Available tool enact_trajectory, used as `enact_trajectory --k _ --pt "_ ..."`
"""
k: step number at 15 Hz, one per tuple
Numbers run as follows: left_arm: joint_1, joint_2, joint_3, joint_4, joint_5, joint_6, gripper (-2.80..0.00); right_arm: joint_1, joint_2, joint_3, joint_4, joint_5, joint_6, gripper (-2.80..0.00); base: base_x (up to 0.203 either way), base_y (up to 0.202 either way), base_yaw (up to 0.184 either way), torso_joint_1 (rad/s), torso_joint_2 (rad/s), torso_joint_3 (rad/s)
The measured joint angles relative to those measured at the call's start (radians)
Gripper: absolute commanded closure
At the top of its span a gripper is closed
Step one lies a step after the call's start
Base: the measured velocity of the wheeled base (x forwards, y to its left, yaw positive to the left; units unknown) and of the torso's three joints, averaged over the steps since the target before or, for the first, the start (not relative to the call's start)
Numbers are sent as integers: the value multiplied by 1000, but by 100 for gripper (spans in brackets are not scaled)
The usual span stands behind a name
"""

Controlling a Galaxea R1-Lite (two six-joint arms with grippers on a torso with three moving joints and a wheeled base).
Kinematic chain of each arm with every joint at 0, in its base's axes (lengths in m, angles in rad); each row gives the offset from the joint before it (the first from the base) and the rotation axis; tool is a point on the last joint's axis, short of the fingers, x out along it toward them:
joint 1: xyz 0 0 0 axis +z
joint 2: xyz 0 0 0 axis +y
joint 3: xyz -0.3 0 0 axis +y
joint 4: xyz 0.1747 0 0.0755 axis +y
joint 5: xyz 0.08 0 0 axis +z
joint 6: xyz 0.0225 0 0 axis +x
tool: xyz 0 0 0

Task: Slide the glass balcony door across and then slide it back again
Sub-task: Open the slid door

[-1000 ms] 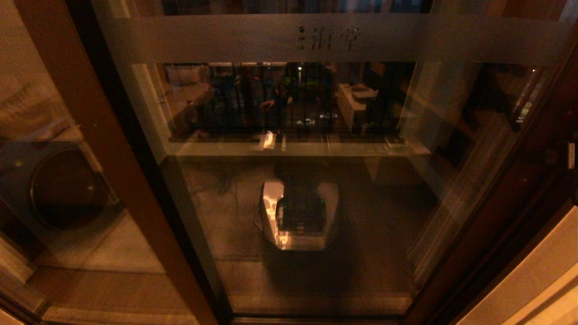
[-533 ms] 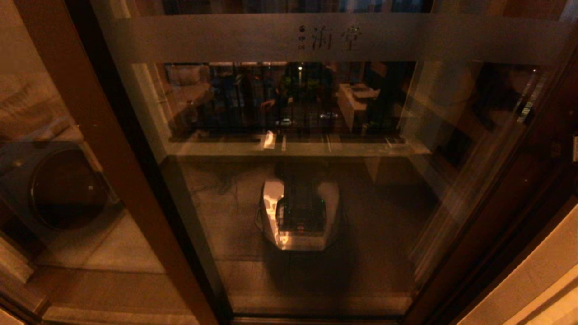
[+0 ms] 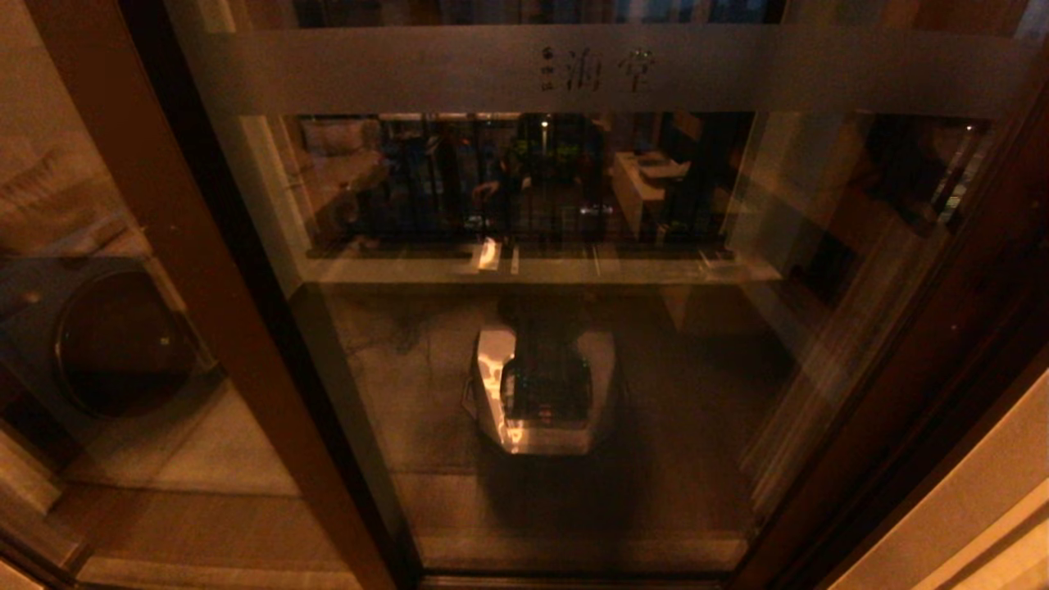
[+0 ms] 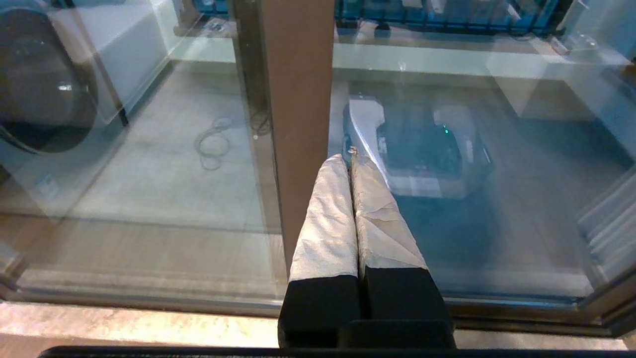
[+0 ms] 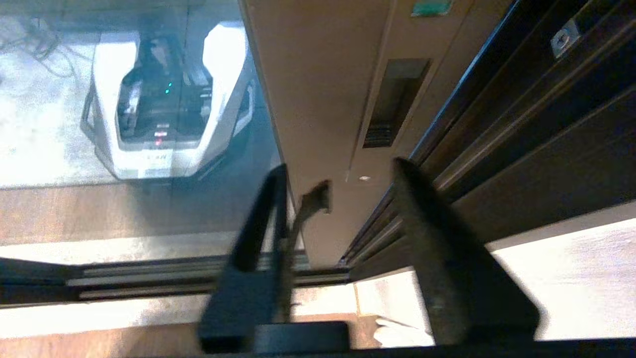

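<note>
Arms unseen before glass balcony door (image 3: 574,369)

Probably a home balcony: a washing machine (image 3: 115,340) stands behind glass beside a barred railing (image 3: 508,184).

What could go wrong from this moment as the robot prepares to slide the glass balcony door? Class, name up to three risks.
1. The open right gripper sits below the slim recessed handle slot in the door's brown frame; its jaws may miss the slot and slip along the frame.
2. The shut left gripper points close to the clear glass balcony door near a brown vertical frame post; it might bump the glass once the door slides.
</note>
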Motion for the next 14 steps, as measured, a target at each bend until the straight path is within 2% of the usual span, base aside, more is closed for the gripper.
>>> enact_trajectory --k 3,6,8,14 --pt "0 0 0 0 0 0 0 -13 9 -11 -1 -21 -5 0 0 0 0 0 0 0" --pt "0 0 0 0 0 0 0 -16 26 -14 -53 -121 -6 0 0 0 0 0 0 0" --pt "0 0 0 0 -1 0 0 -13 51 -14 -122 -154 -1 0 0 0 0 0 0 0" --pt "0 0 0 0 0 0 0 -4 112 -49 -141 -179 2 0 0 0 0 0 0 0"
